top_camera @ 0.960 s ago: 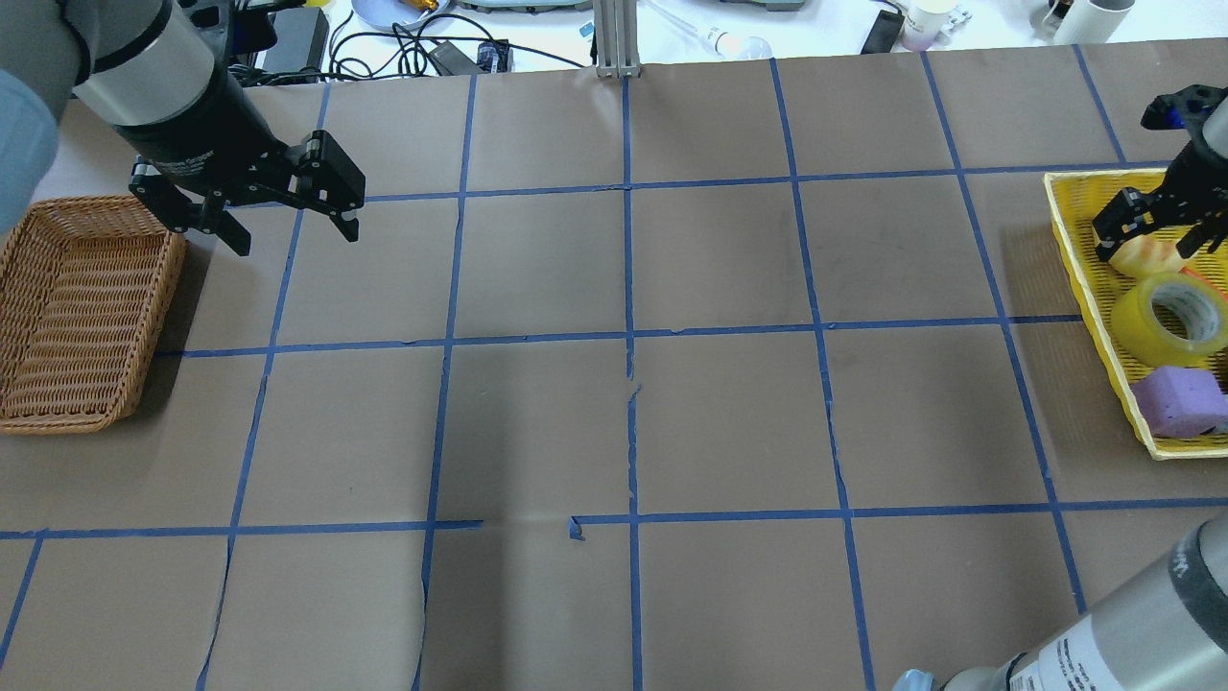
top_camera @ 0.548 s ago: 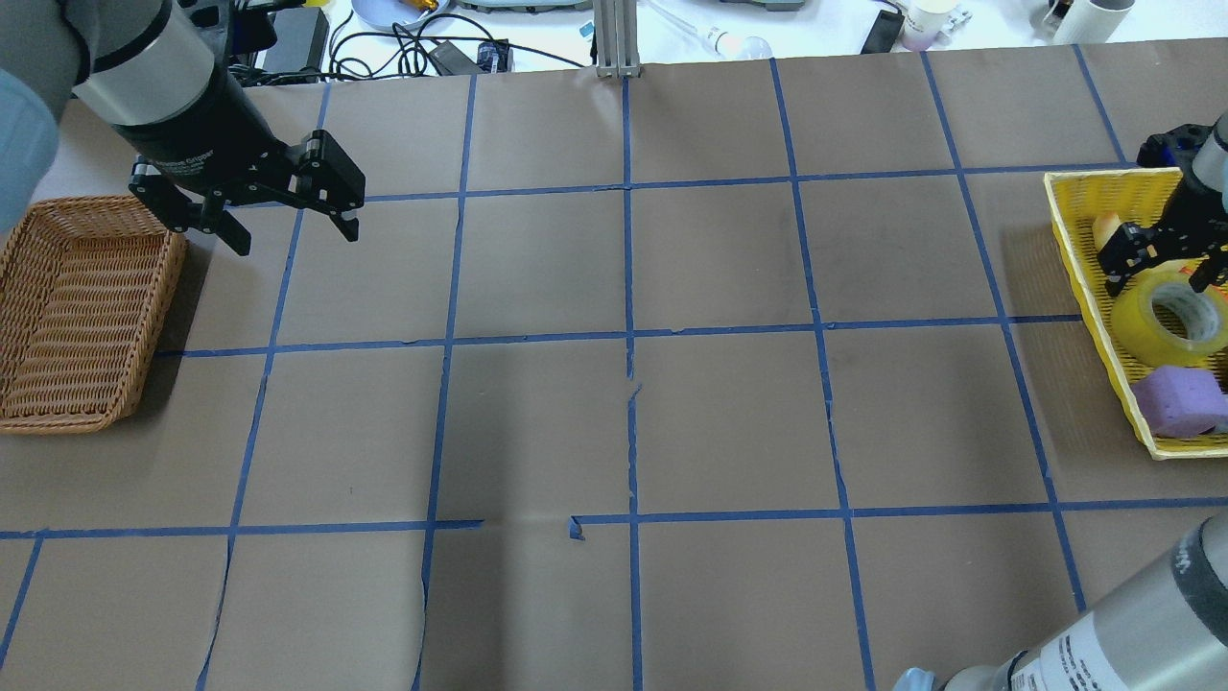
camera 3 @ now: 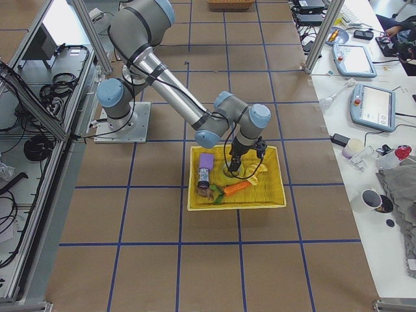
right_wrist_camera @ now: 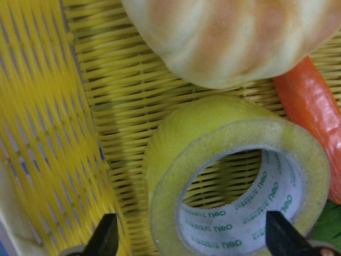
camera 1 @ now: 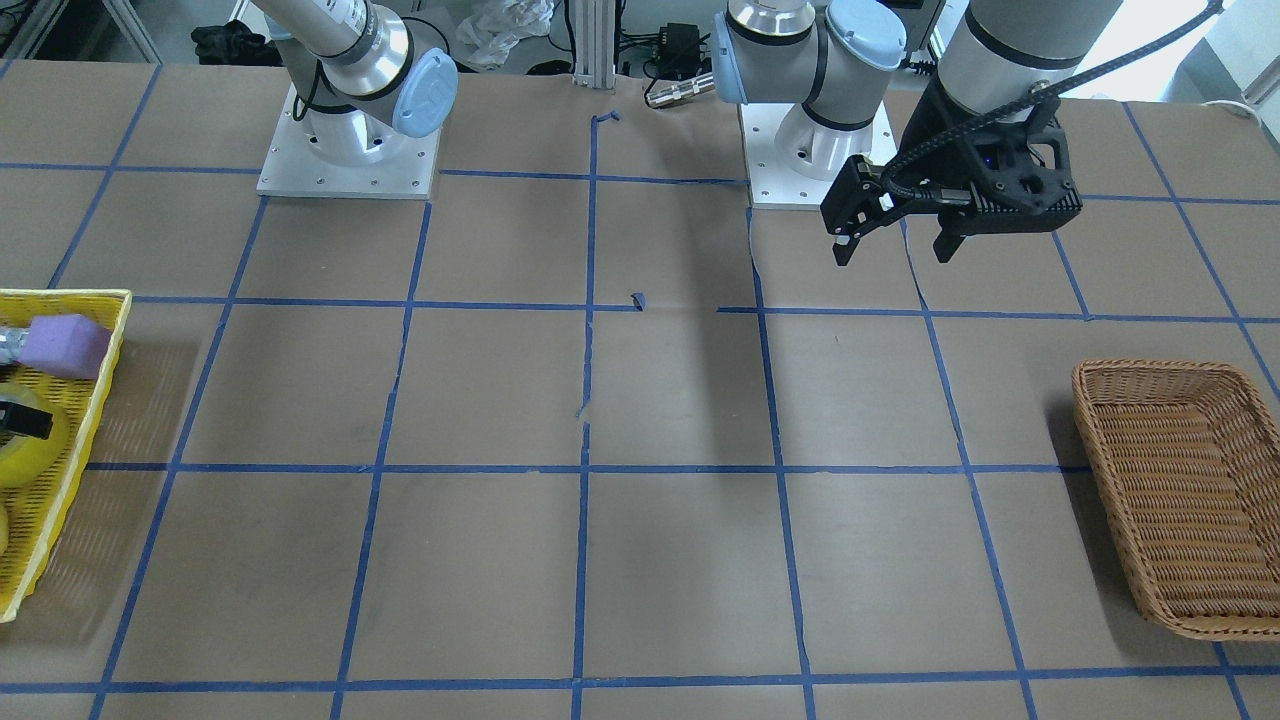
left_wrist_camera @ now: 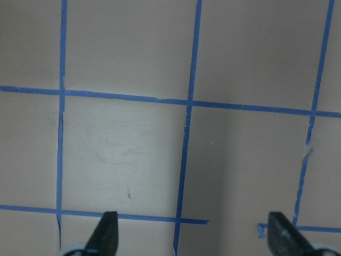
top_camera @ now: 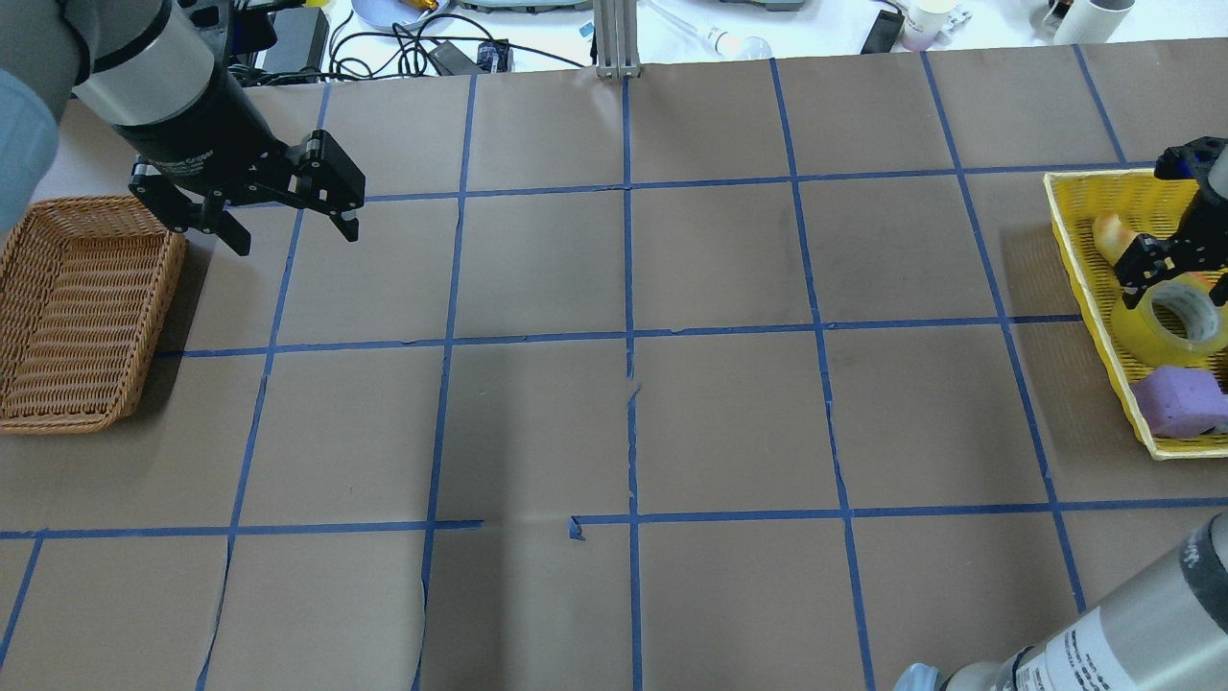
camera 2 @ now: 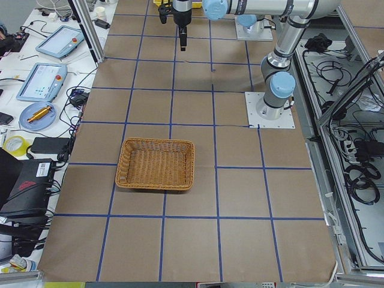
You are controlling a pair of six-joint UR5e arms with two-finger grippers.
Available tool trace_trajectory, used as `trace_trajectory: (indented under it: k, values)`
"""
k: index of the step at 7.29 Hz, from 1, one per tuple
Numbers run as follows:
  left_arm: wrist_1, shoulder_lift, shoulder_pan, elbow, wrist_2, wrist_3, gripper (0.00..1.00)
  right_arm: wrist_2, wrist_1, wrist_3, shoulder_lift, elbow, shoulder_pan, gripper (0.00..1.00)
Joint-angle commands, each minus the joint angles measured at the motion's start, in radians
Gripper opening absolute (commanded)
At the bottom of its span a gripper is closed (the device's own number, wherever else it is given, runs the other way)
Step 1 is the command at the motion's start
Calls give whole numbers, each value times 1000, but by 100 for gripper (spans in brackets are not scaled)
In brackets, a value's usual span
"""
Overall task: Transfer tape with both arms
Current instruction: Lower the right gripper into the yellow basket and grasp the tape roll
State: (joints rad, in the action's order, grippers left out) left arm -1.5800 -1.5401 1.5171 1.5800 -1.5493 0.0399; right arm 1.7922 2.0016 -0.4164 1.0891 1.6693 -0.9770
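The tape (top_camera: 1168, 321) lay inside the yellow basket (top_camera: 1089, 288), near the middle of its length. It was lying flat, so its white core faced upward. In the same basket a bread roll (top_camera: 1113, 235) sat on one side of the tape and a purple block (top_camera: 1178, 401) on the other. The right wrist view also showed an orange carrot (right_wrist_camera: 314, 122) close against the roll of tape.

The right gripper (top_camera: 1180, 278) hung down into the yellow basket, directly over the tape. Its fingers (right_wrist_camera: 104, 237) were spread wide and pinched nothing. From the wrist, one fingertip stood outside the tape's rim toward the basket wall and the other stood over the opposite side of the roll. Whether either fingertip touched the tape could not be told. The right-side view showed that arm bent down over the basket with the gripper pointing into it.

The left gripper (top_camera: 293, 235) hovered well apart from the yellow basket, toward the opposite end of the desk (top_camera: 710, 259). Its fingers (left_wrist_camera: 106, 234) were also spread and held nothing, with only brown paper and blue lines showing between them. A brown wicker basket (top_camera: 77, 317) stood at the end of the desk farthest from the yellow basket, just beside the left gripper, and nothing was visible in it.
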Motion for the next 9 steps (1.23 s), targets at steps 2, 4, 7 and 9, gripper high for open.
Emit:
trace_trajectory:
  k: [2,4,7,9]
  values:
    - [0,0,0,0,0,0,100,0,2,14,-15,21,0,57]
    - [0,0,0,0,0,0,100,1,0,7,-11,12,1,0]
    - [0,0,0,0,0,0,100,-2,20,11,6,-18,0,0]
    - [0,0,-2,0,0,0,100,-31,5,11,70,-91,-17,0]
